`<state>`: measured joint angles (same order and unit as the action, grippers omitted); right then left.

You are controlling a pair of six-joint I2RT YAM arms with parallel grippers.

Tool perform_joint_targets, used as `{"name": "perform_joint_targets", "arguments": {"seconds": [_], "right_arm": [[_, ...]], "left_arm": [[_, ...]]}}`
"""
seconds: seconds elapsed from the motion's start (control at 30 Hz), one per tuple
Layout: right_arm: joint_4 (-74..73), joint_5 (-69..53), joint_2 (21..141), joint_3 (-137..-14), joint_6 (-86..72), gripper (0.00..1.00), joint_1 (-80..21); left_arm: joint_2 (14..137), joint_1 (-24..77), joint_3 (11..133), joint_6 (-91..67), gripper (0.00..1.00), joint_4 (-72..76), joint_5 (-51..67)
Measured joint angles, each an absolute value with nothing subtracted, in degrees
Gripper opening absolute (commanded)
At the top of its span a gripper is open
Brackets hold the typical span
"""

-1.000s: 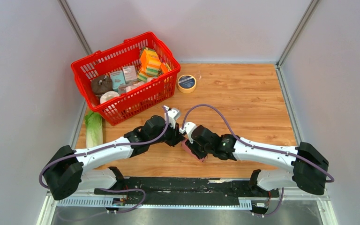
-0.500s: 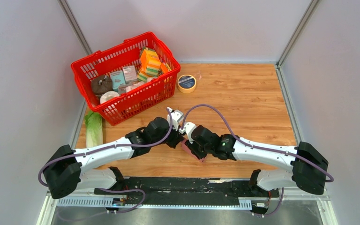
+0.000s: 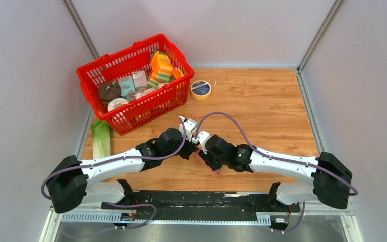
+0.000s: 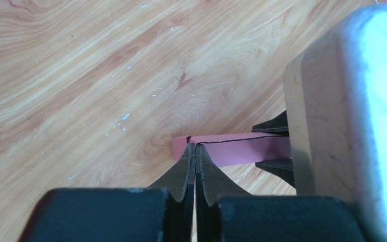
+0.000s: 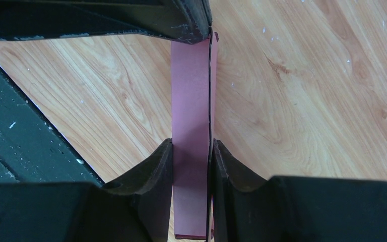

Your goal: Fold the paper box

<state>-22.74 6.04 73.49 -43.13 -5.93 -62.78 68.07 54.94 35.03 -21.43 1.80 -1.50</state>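
Left gripper (image 4: pixel 195 147) and right gripper (image 5: pixel 192 145) meet over the near middle of the wooden table (image 3: pixel 262 101). At far left stands a red basket (image 3: pixel 148 107) of packs, with a cabbage (image 3: pixel 101 138) nearer along the left edge and a tape roll (image 3: pixel 200 89) to the basket's right. The slim pink paper box (image 5: pixel 191 91) is clamped between the right gripper's fingers. The left gripper's fingers are pinched fully together at the box's end; I cannot tell whether a flap lies between them.
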Motion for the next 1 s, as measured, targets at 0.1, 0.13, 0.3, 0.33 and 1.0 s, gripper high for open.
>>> {"name": "perform_joint_targets", "arguments": {"seconds": [0.1, 0.13, 0.3, 0.33, 1.0], "right_arm": [[-22.4, 6.4, 73.7, -43.1, -5.9, 0.27, -62.8], [-22.2, 6.5, 73.8, -43.1, -5.9, 0.27, -62.8], [-21.4, 7.0, 74.6, -43.5, -5.5, 0.27, -62.8], [-21.2, 7.1, 74.9, -43.7, -5.5, 0.26, -62.7], [-18.1, 5.5, 77.1, -44.4, -1.9, 0.5, -60.6]], "left_arm": [[68.1, 55.1, 34.2, -21.7, 0.0, 3.3, -2.4], [68.1, 55.2, 34.0, -21.7, 0.0, 3.7, -2.7], [67.3, 55.6, 32.0, -22.3, 0.0, 6.7, -4.8], [67.1, 55.6, 31.7, -22.4, 0.0, 7.0, -5.1], [65.0, 55.8, 27.8, -22.6, 0.0, 10.8, -9.7]]}}
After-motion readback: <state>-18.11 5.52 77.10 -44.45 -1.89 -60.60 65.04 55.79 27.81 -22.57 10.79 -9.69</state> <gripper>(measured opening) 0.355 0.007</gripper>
